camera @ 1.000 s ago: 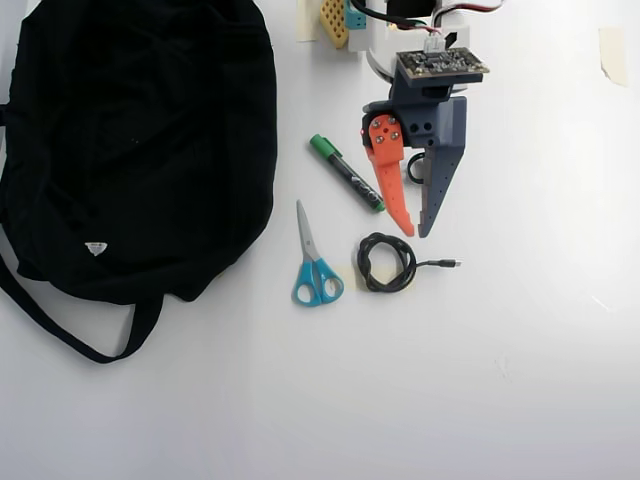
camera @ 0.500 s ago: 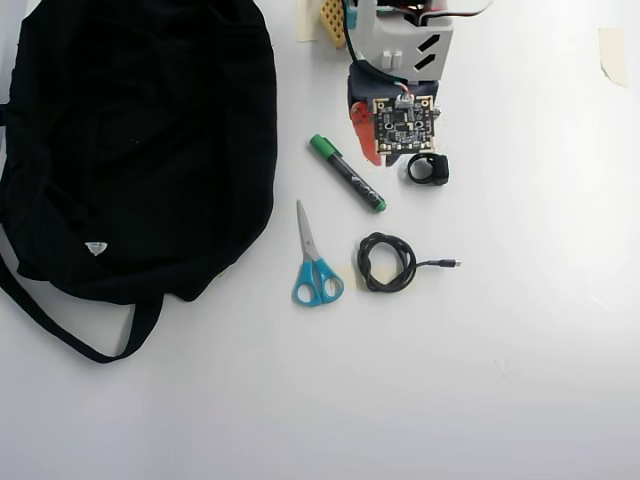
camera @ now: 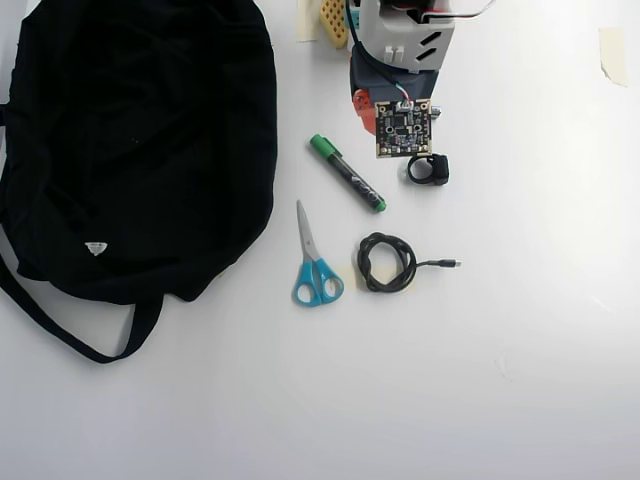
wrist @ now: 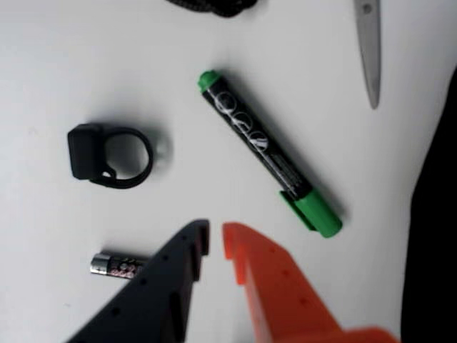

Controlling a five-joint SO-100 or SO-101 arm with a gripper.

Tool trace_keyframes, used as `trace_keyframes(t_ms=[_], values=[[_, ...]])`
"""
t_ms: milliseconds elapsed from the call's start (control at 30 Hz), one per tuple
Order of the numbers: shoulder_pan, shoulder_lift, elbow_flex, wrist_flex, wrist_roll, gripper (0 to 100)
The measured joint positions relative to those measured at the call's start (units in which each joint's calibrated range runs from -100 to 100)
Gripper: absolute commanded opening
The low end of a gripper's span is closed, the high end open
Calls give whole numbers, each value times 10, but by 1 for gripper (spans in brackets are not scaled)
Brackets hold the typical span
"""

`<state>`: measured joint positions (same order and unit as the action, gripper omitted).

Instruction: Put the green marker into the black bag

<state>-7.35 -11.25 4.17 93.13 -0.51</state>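
The green marker (wrist: 268, 161) lies flat on the white table, its black barrel with white print running diagonally and its green cap at the lower right in the wrist view. In the overhead view the marker (camera: 347, 173) lies between the black bag (camera: 130, 140) on the left and the arm (camera: 400, 60). My gripper (wrist: 216, 230) hovers just below the marker's middle in the wrist view, black and orange tips nearly together with nothing between them. The wrist's circuit board hides the fingers from above. The bag's edge (wrist: 437, 214) shows at the right.
Blue-handled scissors (camera: 315, 265) and a coiled black cable (camera: 385, 262) lie below the marker in the overhead view. A black ring clip (wrist: 111, 155) and a small battery (wrist: 114, 264) lie left of my gripper. Tape (camera: 612, 52) is stuck at the far right.
The arm has drawn back toward its base and tipped downward, so the fingers that stretched out beside the marker are now tucked under the wrist board. Nothing on the table moved.
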Motion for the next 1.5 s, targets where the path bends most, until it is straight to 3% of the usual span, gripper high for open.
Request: trace_keyframes(t_ms=[567,1033,1500], values=[[1,0,0,0,2,2],[30,0,21,-2,55,2],[68,0,84,-88,107,2]])
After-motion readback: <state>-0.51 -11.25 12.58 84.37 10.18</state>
